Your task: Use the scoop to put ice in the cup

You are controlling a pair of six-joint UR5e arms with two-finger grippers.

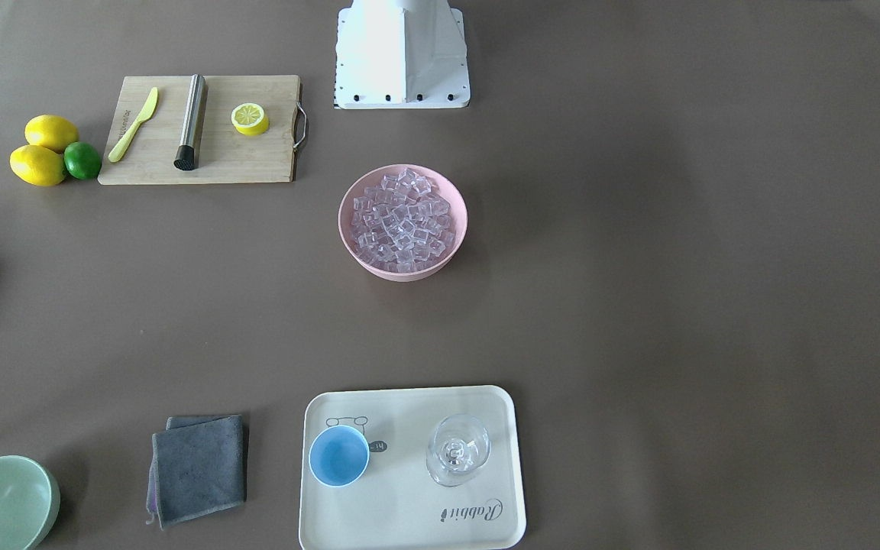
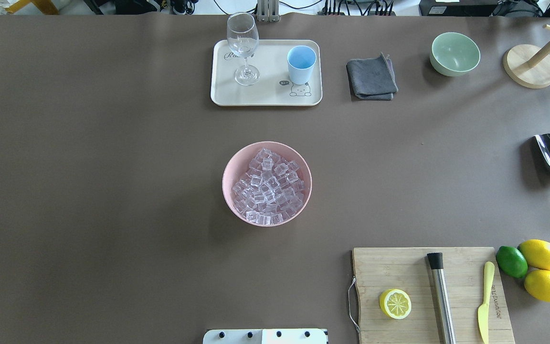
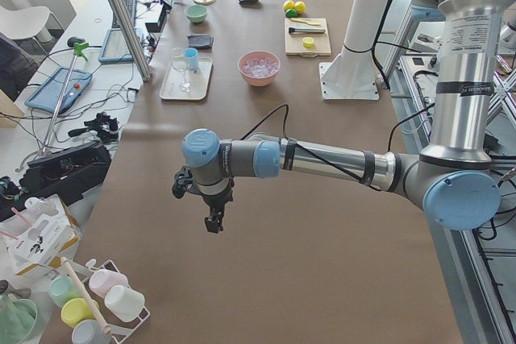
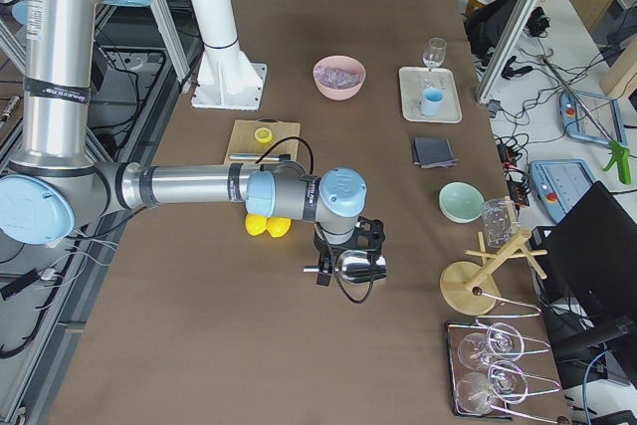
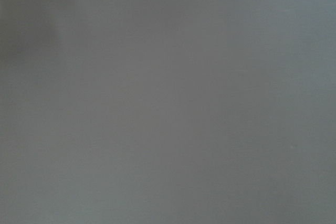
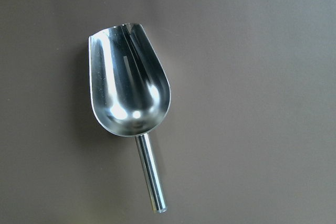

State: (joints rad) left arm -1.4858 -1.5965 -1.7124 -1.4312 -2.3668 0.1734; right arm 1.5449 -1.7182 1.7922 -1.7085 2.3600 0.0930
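While the shiny silver metal scoop [image 6: 128,80] lies flat at the brown table's [image 2: 112,191] right end, under the right gripper [image 4: 340,252], I'd come down square on its short handle [image 6: 151,182]. Fingers apart or together? Can't tell.

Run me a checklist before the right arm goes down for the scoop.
1. Scoop lies free on the table, empty, handle clear: ok.
2. Right gripper hangs over the scoop: ok.
3. Right fingers open wide enough for the handle: cannot tell.
4. Ice is heaped in the pink bowl: ok.
5. Cup stands upright and empty on the tray: ok.
6. Left gripper is well away from the bowl and scoop: ok.
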